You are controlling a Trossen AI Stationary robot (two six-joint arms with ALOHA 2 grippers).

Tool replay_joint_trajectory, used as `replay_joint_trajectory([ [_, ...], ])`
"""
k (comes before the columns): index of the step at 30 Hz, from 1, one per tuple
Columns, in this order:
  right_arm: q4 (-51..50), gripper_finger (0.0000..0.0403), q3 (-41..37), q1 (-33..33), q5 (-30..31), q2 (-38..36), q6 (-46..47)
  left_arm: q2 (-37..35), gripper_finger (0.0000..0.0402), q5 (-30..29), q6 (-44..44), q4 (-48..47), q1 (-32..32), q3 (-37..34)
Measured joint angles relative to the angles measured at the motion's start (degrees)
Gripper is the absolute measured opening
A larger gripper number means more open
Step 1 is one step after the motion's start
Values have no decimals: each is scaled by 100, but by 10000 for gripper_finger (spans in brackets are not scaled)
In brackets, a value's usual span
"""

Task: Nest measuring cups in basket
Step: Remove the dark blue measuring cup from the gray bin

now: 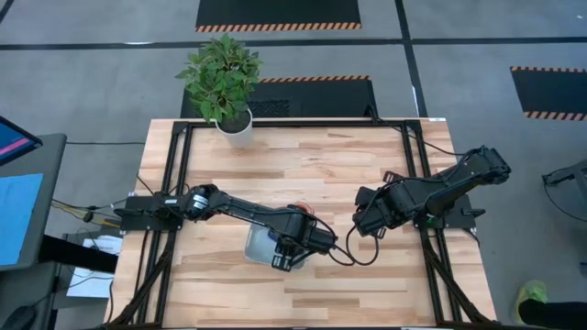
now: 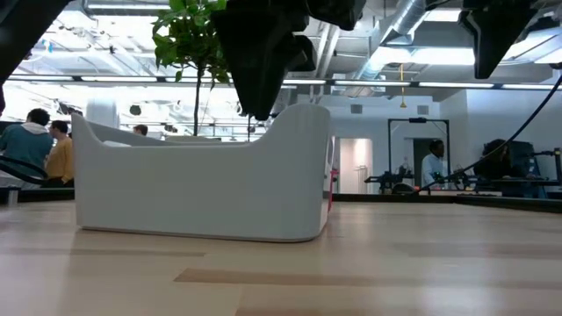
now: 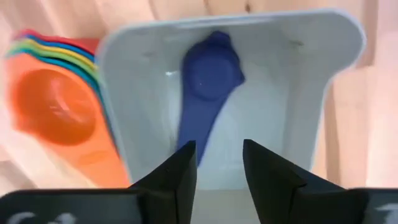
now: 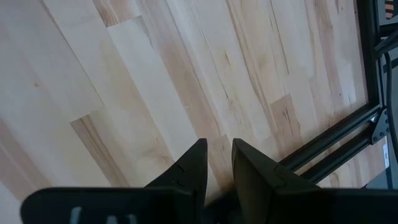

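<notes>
The pale grey-blue basket (image 1: 260,246) (image 3: 298,74) (image 2: 202,180) stands on the table near its middle. The dark blue measuring cup (image 3: 208,81) lies on the basket's floor, its handle toward my left gripper (image 3: 217,165). That gripper is open and hangs over the basket's edge, touching nothing that I can see. The other cups sit nested in a stack (image 3: 53,106) (image 1: 301,212) on the table just outside the basket, orange on top. My right gripper (image 4: 219,155) (image 1: 367,220) waits over bare wood to the right, fingers close together.
A white pot with a green plant (image 1: 236,128) stands at the table's far edge. A black frame (image 4: 336,140) runs along the table's sides. Bare wood lies right of and near the basket. People sit and stand in the room beyond the table (image 2: 432,167).
</notes>
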Motion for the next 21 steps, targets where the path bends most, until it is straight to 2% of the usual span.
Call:
replay_joint_trajectory([
  [4,1,98,0,0,0,0,0,-2,126,-13,34,4,-28,-119],
  [10,0,98,0,0,41,-2,0,-2,181,-72,137,54,-28,-622],
  [17,2,98,0,0,149,-2,-42,0,245,93,386,1083,-63,-754],
  [21,0,98,0,0,139,-2,-44,41,274,123,483,1231,-67,-746],
])
